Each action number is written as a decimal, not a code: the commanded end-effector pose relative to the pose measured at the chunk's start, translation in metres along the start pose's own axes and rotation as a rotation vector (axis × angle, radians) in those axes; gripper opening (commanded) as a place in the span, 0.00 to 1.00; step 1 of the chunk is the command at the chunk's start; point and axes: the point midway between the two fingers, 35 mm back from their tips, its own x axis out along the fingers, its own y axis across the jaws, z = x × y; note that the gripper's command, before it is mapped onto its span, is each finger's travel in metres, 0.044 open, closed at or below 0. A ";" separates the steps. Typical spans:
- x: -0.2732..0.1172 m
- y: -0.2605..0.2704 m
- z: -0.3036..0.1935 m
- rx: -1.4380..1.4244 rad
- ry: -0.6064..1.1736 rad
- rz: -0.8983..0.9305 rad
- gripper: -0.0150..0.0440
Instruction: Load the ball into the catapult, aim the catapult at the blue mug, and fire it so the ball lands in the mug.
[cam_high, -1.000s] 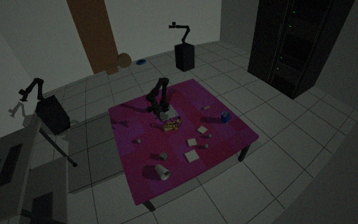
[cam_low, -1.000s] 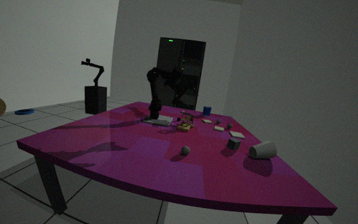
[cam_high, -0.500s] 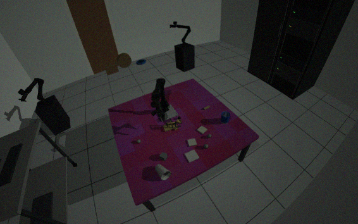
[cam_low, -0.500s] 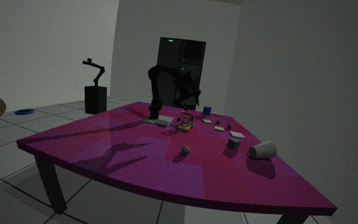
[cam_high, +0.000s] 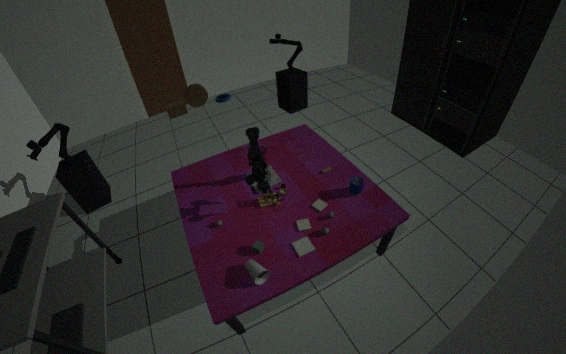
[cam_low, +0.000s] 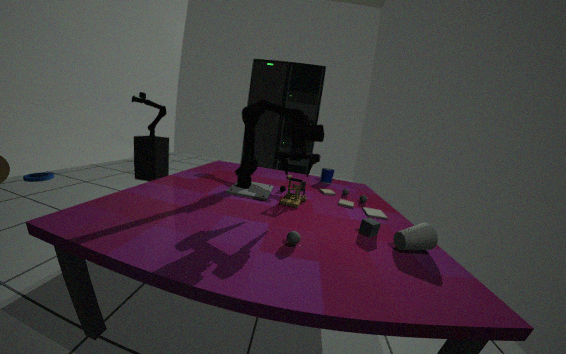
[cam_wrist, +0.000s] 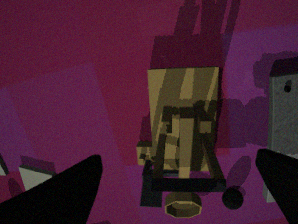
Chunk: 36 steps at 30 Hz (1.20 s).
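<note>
The dark ball (cam_high: 283, 186) (cam_low: 282, 189) (cam_wrist: 233, 198) lies on the counter (cam_high: 300, 275) (cam_low: 350, 280) (cam_wrist: 50, 110), just beside the catapult (cam_high: 270, 200) (cam_low: 292, 201) (cam_wrist: 184, 90). My tool (cam_high: 267, 189) (cam_low: 297, 173) (cam_wrist: 180, 160) hangs above, wide and holding nothing, presumably to straddle the frame for aiming (or reach the ball, I can't tell) towards the blue mug (cam_high: 356, 185) (cam_low: 327, 175).

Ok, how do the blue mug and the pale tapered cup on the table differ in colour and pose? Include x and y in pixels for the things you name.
The mug (cam_high: 356, 185) (cam_low: 327, 175) is blue, while the cup (cam_high: 257, 273) (cam_low: 416, 237) is pale grey-white. The mug stands upright, while the cup lies on its side. The mug's sides look roughly straight, while the cup tapers towards one end. Both rest on the magenta table (cam_high: 200, 200) (cam_low: 400, 280), and both cast shadows on it.
</note>
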 end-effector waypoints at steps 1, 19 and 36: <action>0.003 -0.003 -0.003 -0.014 -0.036 -0.091 1.00; 0.055 -0.009 -0.001 -0.015 -0.038 -0.096 1.00; 0.083 -0.011 0.000 -0.015 -0.039 -0.096 1.00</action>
